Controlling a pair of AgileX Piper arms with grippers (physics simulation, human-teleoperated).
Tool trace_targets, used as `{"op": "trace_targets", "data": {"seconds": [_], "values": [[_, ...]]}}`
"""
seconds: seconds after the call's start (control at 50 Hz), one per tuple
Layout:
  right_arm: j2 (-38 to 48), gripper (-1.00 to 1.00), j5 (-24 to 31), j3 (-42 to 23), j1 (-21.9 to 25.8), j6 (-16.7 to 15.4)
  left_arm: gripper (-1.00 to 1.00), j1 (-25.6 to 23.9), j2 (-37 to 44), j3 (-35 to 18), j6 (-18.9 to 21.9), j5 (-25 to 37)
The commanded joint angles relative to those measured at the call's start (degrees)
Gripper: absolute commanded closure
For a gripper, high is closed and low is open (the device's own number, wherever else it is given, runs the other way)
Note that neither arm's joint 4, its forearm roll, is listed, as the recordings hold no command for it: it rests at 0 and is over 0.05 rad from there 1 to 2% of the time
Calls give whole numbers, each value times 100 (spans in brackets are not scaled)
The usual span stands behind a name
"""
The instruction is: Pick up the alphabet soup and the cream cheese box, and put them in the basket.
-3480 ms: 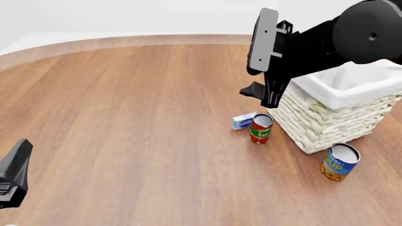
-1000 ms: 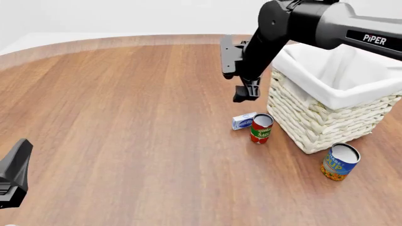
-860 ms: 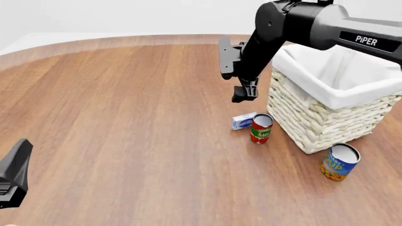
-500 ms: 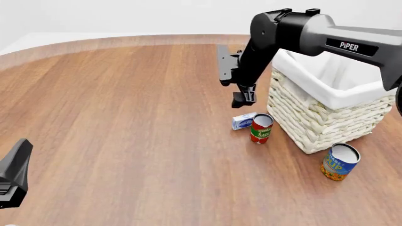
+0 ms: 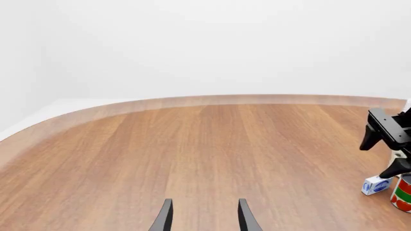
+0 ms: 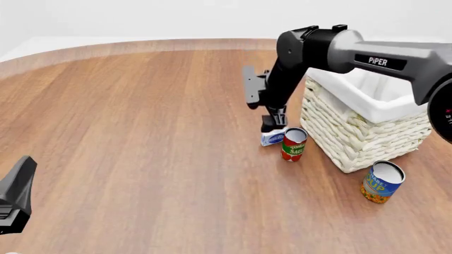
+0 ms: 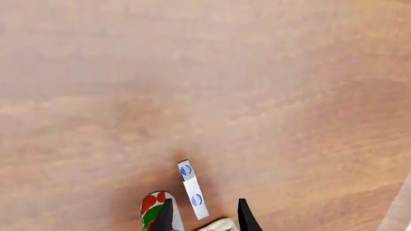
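Observation:
The cream cheese box is small, blue and white, and lies on the table left of a red-and-green can. My right gripper hangs just above the box, pointing down. In the right wrist view the gripper is open, and the box lies ahead between the lines of its fingers. The alphabet soup, with its blue and yellow label, stands in front of the basket. My left gripper is open and holds nothing, low at the near left.
The red-and-green can stands right beside the box, close to one right finger. The wicker basket's wall is just right of that can. From the left wrist view, the box and the right gripper show at the far right.
My right arm has swung from over the basket to its left side and come down close above the cream cheese box. The left arm and all objects are unmoved.

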Motion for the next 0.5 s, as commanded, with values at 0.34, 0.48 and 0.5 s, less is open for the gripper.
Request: {"op": "trace_targets", "data": {"seconds": [0.34, 0.48, 0.5], "values": [[93, -100, -128, 163, 44, 18, -100, 0, 0, 0, 0, 0], [151, -100, -140, 156, 31, -11, -100, 0, 0, 0, 0, 0], [142, -100, -111, 133, 42, 7, -100, 0, 0, 0, 0, 0]]}}
